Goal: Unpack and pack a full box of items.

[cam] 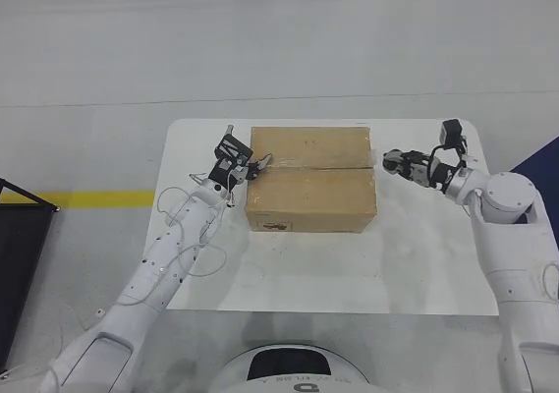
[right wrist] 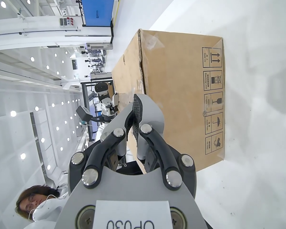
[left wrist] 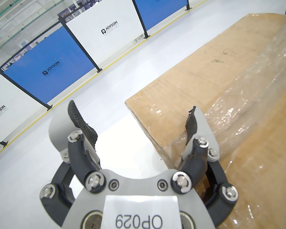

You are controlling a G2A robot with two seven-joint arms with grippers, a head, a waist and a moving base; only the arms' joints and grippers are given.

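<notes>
On the cardboard box (right wrist: 181, 91), one end face carries a column of handling signs (right wrist: 213, 103): paired up-arrows, a crossed-out stacking mark, a goblet, an umbrella, and a fifth that is unclear. The left claw (left wrist: 133, 110) and the right claw (right wrist: 135, 103), on either side of the box, each bear a white code label (left wrist: 139, 212) at the base.

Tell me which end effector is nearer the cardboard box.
Left. The left end effector sits open at the taped end of the box, one finger over its top edge. The right end effector, shut, is off the opposite end, with table between.
</notes>
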